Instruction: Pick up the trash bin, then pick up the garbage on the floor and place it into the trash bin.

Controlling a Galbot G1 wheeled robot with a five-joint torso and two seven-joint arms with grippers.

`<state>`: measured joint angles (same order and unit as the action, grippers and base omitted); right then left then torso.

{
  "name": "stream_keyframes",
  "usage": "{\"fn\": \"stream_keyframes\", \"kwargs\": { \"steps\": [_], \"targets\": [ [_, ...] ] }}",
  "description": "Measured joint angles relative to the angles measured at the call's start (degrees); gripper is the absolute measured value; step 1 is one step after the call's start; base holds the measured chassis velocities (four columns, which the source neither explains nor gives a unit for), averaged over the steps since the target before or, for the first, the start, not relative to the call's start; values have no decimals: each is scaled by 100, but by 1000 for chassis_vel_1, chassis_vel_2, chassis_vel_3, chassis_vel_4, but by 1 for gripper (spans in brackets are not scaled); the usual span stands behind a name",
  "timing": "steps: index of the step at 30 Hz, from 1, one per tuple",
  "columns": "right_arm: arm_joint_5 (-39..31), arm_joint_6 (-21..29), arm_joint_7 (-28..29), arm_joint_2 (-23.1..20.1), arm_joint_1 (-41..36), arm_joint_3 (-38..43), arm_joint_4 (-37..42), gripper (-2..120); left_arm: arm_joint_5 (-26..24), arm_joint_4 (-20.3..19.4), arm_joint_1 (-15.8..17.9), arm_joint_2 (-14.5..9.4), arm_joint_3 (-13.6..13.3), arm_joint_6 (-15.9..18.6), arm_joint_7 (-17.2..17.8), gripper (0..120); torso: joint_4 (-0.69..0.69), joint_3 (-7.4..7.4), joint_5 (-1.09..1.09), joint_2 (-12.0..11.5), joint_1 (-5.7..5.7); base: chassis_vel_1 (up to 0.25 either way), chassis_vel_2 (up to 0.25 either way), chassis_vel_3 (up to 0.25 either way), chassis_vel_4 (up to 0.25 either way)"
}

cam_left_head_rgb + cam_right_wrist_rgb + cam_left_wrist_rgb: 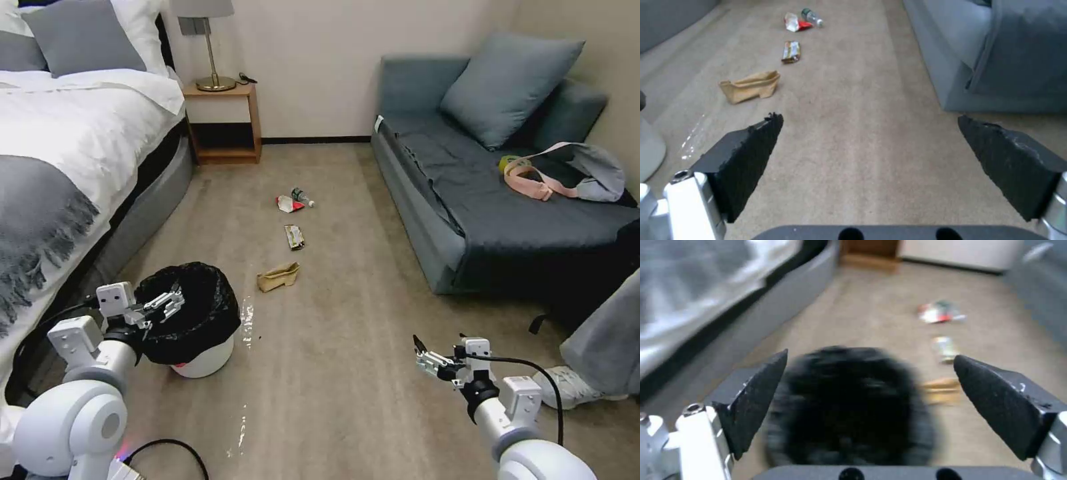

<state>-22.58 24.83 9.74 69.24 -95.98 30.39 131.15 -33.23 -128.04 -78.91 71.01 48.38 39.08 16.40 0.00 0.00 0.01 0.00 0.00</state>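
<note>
The trash bin (200, 333), white with a crinkly black bag over its rim, stands on the carpet near the bed. My left gripper (163, 303) hovers open just above its near-left rim; in the left wrist view the bin (849, 406) lies between the open fingers (755, 396). The garbage lies in a line beyond: a crumpled brown paper bag (278, 276), a shiny snack wrapper (294, 237), a red-and-white pack (288, 203) and a small bottle (303, 197). My right gripper (427, 357) is open above bare carpet at the right, with the paper bag (750, 86) ahead of it.
A bed (60, 153) runs along the left and a grey sofa (487, 200) along the right, with a nightstand (223, 123) at the back wall. A person's leg and shoe (580, 387) are at the right edge. A shiny wet streak (247, 320) marks the carpet beside the bin.
</note>
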Motion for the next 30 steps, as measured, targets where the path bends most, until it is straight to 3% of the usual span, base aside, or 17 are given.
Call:
{"fn": "stream_keyframes", "kwargs": {
  "steps": [2, 4, 7, 14, 30],
  "targets": [
    [-6, -26, -15, -25, 38, -3, -29, 100, -29, 306, 162, -151, 141, 11, 50, 100, 0, 0, -4, 0, 0, 0, 0, 0, 0],
    [-8, -30, -17, -28, 45, -3, -32, 100, -31, 328, 172, -159, 148, 12, 50, 100, 0, 0, -3, 0, 0, 0, 0, 0, 0],
    [-38, -79, -33, -60, 86, -3, -64, 100, 13, 706, 265, -250, 183, 8, 75, 100, 0, 0, -3, 0, 0, 0, 0, 0, 0],
    [-43, -150, -45, -59, 96, -2, -105, 100, 16, 991, 464, -374, 186, 5, 77, 100, 1, 0, 1, 0, 0, 0, 0, 0, 0],
    [135, -241, -54, 157, 146, -205, -287, 100, -114, 2179, 1193, -844, -70, 97, 88, 99, 0, 0, -1, 0, 0, 0, 0, 0, 0]
  ]
}}
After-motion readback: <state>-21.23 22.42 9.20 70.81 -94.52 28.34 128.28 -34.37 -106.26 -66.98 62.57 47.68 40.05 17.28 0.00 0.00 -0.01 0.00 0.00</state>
